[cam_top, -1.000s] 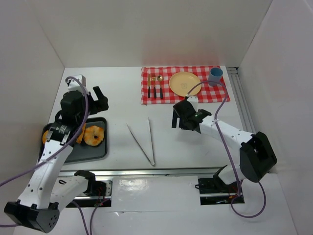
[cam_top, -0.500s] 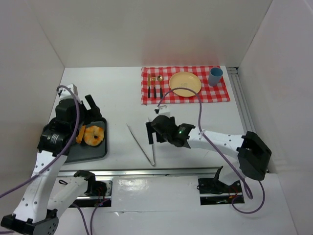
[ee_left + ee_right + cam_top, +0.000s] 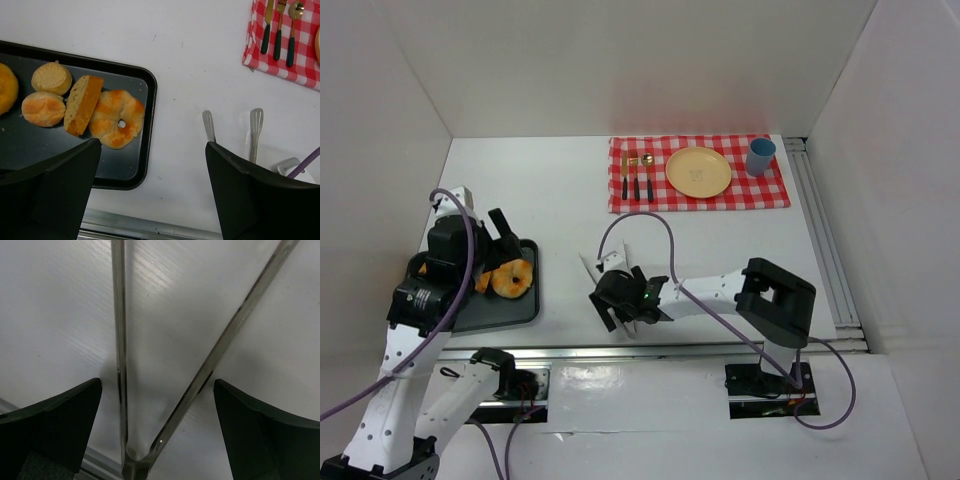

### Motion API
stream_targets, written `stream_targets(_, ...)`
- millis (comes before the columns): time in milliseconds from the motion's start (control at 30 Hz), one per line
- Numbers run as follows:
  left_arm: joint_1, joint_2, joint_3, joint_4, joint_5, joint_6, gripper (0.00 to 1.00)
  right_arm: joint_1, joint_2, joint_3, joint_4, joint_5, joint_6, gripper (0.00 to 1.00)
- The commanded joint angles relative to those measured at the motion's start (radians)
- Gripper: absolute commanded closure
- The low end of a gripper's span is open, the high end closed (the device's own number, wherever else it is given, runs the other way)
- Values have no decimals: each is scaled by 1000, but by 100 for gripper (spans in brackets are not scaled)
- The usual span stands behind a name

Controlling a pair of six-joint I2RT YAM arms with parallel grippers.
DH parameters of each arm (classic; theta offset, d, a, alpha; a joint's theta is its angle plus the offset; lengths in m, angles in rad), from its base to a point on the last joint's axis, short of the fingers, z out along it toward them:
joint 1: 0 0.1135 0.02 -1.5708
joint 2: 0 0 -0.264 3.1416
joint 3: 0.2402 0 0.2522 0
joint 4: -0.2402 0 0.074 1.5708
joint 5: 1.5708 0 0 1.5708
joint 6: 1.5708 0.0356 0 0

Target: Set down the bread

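Since the bread (image 3: 117, 118) looks light and crumbly (toasted), pinch gently across its sides. Left gripper (image 3: 152, 185) and right gripper (image 3: 157, 410) gape empty, the right astride tongs (image 3: 119, 340).

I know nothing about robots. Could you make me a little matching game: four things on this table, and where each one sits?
Things:
1 bread
2 tongs
3 yellow plate
4 blue cup

Places:
A on the checked cloth, beside the cutlery
B in the dark tray
C at the cloth's right corner
D on the bare table, under the right gripper

Pairs: 1-B, 2-D, 3-A, 4-C
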Motion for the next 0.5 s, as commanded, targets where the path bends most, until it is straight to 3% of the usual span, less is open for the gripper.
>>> stream_targets(0, -2, -14, -9, 5, 10, -16, 1, 11, 40, 48, 34, 45, -27, 0)
stream_targets(300, -2, -23, -38, 14, 1, 2, 1, -50, 144, 131, 58, 74, -27, 0)
stream_targets(467, -2, -32, -47, 14, 1, 2, 1, -61, 173, 151, 95, 92, -27, 18)
